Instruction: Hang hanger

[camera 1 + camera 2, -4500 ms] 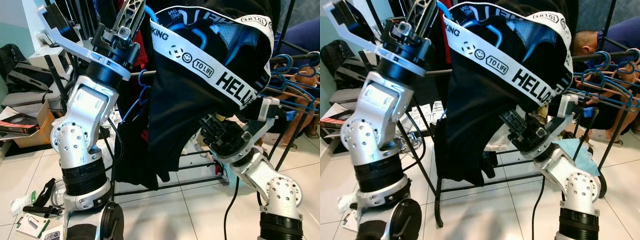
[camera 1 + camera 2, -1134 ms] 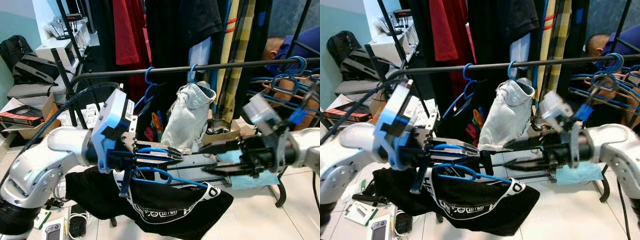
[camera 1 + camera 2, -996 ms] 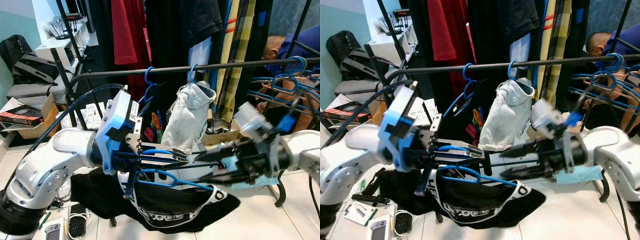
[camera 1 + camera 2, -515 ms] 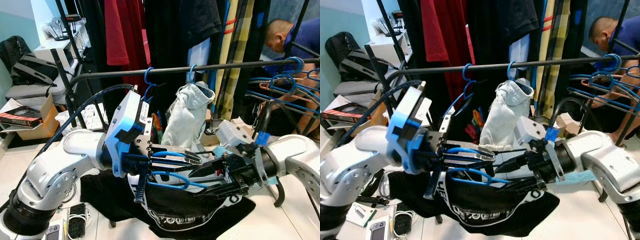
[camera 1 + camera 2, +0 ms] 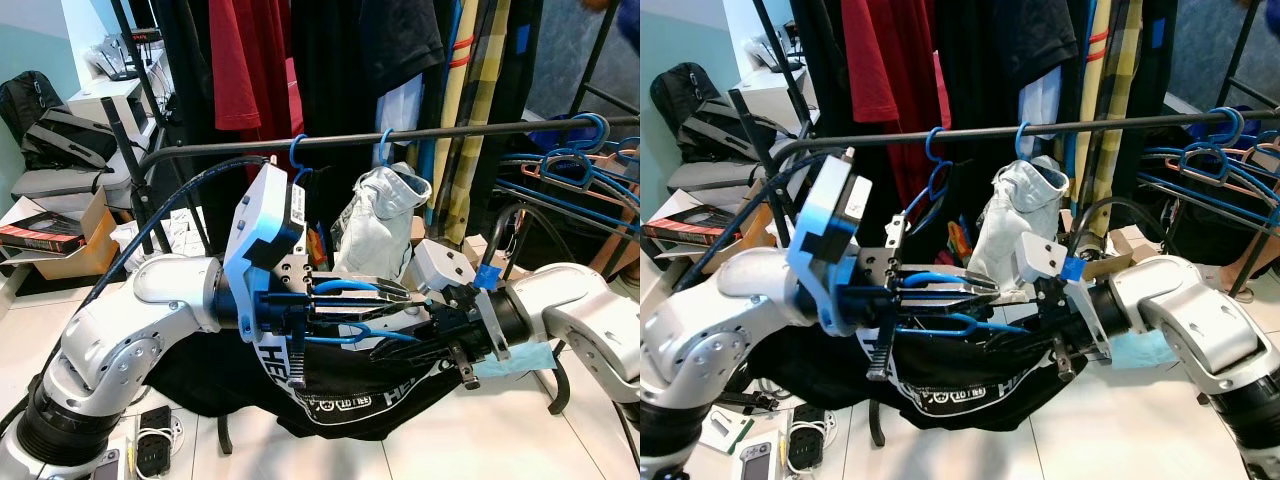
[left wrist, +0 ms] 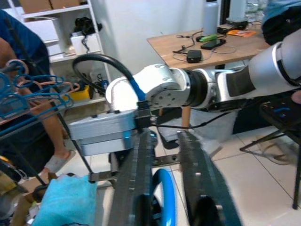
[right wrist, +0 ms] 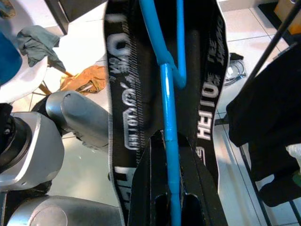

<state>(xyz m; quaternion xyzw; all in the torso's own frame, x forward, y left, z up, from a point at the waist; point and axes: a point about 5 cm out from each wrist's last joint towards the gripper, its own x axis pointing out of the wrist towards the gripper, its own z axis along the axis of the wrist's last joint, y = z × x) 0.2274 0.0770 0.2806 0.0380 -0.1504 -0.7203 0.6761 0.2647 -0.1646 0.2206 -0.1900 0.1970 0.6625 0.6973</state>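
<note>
A blue hanger (image 5: 352, 335) carries a black garment (image 5: 340, 405) with a white lettered band. My left gripper (image 5: 395, 300) reaches in from the left and is shut on the hanger's hook (image 6: 162, 188), which sits between its fingers (image 6: 136, 179). My right gripper (image 5: 388, 345) comes in from the right, just under the left one. Its fingers (image 7: 146, 193) are shut on the hanger's blue bar (image 7: 169, 188), with the lettered band on either side. The black clothes rail (image 5: 470, 128) runs across above both grippers.
On the rail hang a whitish garment (image 5: 375, 215) on a blue hanger and a black garment on another. Several blue hangers (image 5: 570, 180) cluster at the right. Dark and red clothes hang behind. Boxes and bags (image 5: 50, 240) stand at the left, and small items (image 5: 155, 455) lie on the floor.
My left gripper has brought the hanger and garment down and to the right. The right gripper has moved down and shut on the hanger's bar. The person at the back right has moved.
</note>
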